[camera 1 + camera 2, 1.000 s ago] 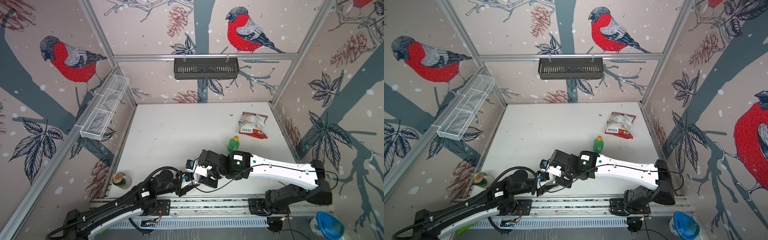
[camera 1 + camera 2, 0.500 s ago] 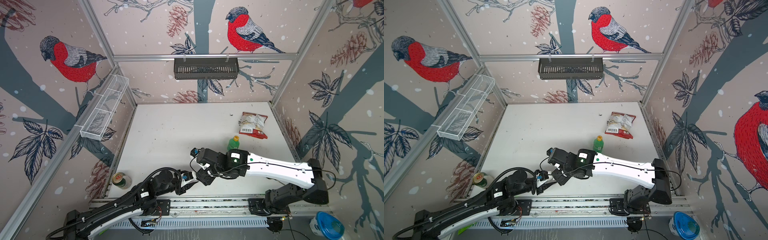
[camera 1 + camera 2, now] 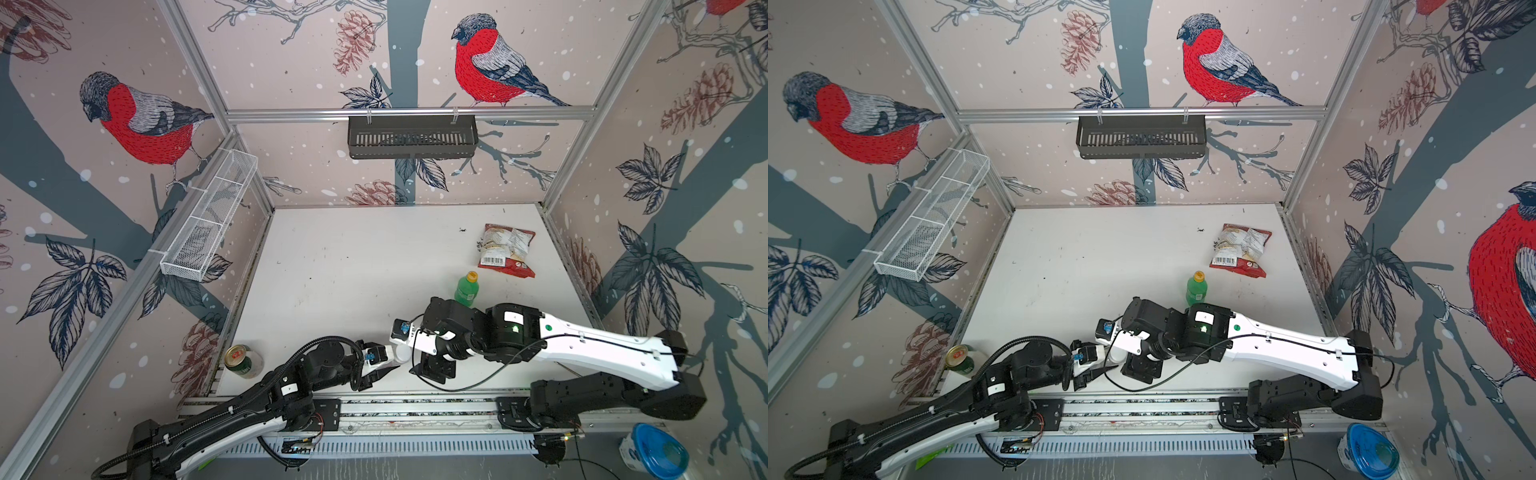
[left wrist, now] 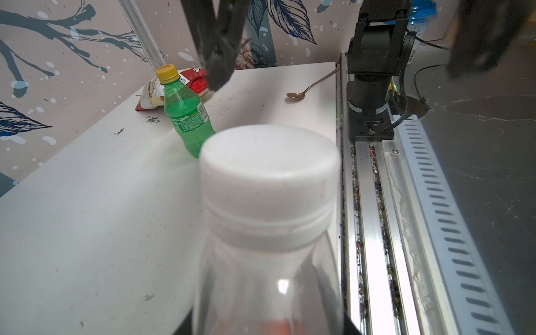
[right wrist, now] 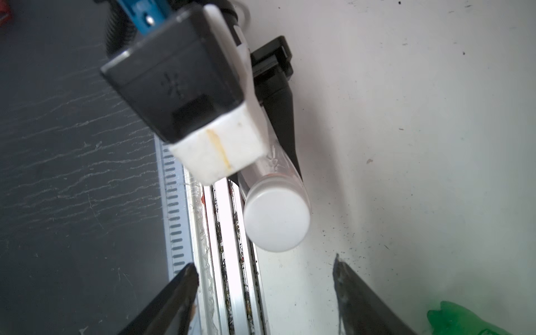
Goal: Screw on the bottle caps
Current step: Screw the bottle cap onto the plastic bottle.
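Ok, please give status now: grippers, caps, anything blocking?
Left gripper shut on clear bottle. Right gripper open, off the white cap. White cap on clear bottle, yellow cap on green bottle. Nothing in the way.

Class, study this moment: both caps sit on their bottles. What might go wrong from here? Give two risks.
1. The right hand is open and clear of the white cap, while the left hand grips the clear bottle. How tight the cap sits cannot be seen, so it may be loose.
2. The green bottle stands just behind the right arm; a careless swing could topple it.
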Controlling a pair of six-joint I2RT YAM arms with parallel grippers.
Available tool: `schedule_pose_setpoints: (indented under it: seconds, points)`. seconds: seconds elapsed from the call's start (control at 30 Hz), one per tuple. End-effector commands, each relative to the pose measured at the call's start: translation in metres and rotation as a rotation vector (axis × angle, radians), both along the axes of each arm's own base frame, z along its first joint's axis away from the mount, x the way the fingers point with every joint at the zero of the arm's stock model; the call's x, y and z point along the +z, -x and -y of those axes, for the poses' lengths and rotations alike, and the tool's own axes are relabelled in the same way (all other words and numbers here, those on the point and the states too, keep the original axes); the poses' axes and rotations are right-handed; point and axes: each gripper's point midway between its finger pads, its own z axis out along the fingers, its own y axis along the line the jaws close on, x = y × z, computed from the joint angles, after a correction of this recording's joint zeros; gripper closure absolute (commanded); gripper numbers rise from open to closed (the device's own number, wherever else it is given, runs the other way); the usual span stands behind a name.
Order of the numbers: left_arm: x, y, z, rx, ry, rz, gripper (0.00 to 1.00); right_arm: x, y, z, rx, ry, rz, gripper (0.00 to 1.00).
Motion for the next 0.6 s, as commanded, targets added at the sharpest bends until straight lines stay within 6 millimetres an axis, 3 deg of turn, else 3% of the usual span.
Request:
schedule_pose_setpoints:
  seconds: [0.0,0.17,0.37,0.57]
  points:
    - [0.01,0.005,0.005,-0.037,0.04,0.0,0.63,-0.002,0.002,-0.011,0.122,0.018,0.045,0.28]
    - [0.009,0.009,0.006,-0.052,0.045,-0.018,0.63,-0.019,-0.011,-0.017,0.105,0.096,0.082,0.36]
    - [0.01,0.008,0.006,-0.05,0.048,-0.022,0.63,-0.018,-0.007,-0.022,0.087,0.07,0.06,0.5]
    - [0.01,0.006,0.005,-0.036,0.051,-0.02,0.63,-0.02,-0.014,-0.03,-0.045,0.049,0.01,0.64]
